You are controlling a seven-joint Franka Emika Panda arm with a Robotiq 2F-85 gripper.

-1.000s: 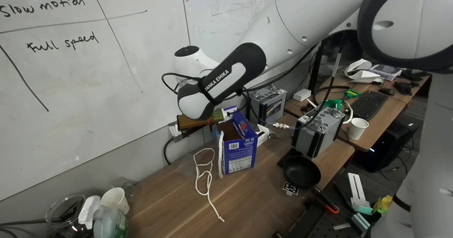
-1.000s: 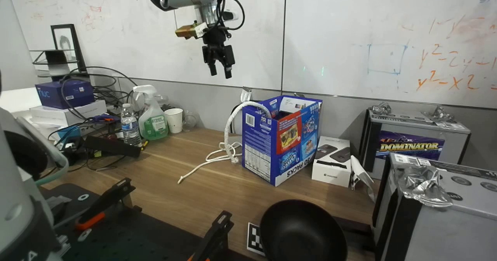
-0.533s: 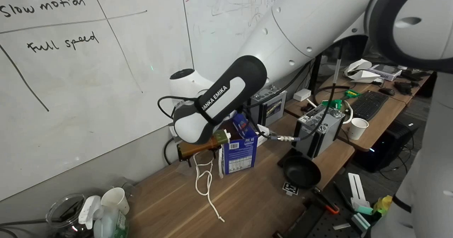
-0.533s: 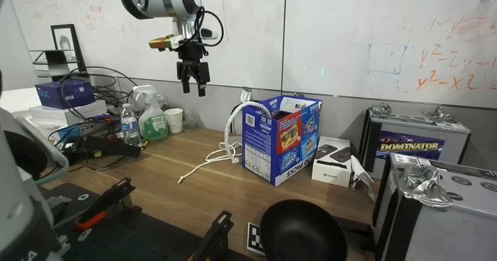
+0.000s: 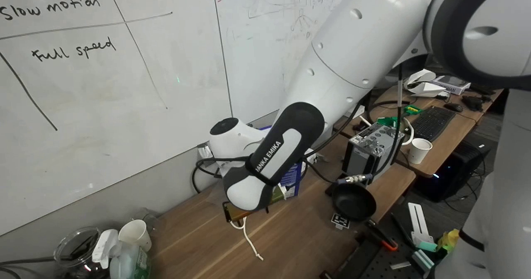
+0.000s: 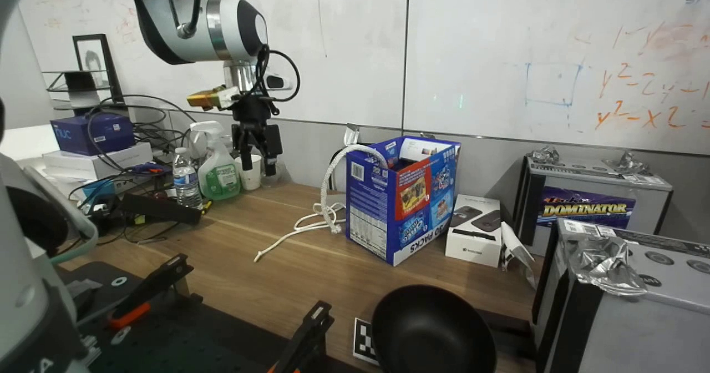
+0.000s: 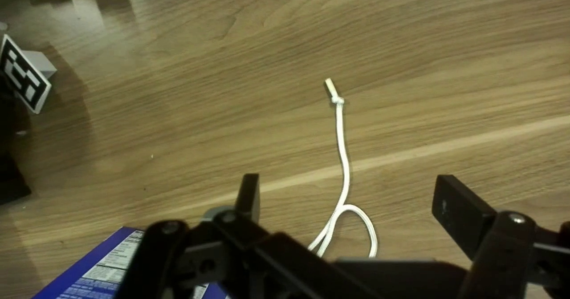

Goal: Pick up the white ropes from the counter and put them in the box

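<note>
Now, thin white rope (image 7: pixel 344 161): in the wrist view it is lying on the counter (image 7: pixel 222 67), knotted tail stretching away, loop disappearing behind the gripper (image 7: pixel 349 196).
Jaws: they are standing wide apart and holding nothing, the rope lying lower, beneath the gap between the fingers (image 7: pixel 461 216).
Rope pick-up: this is looking like the step in hand; doing it well is probably requiring a centred rope, fingertips almost at the counter, since so thin a rope is likely escaping a higher pinch, and a closing straight across it.
Blue box (image 7: pixel 98 268): its printed wall is showing low on one side, partly behind the gripper, so aiming nearer the knot is probably avoiding a bump.
Thick white rope (image 6: pixel 328 176): in an exterior view it is hanging over the box's rim, one end seemingly inside, the other dangling near the thin one; a low carry is risking a snag.
Paper cup (image 6: pixel 250 181): it is showing partly behind the gripper, a spray bottle (image 6: pixel 222 181) beside it; a white carton (image 6: pixel 472 234) is flanking the box.
Arm (image 5: pixel 286 146): in an exterior view it is hiding most of the box and thin rope, a black cable (image 5: pixel 399 121) sagging past a battery (image 5: pixel 364 157).
</note>
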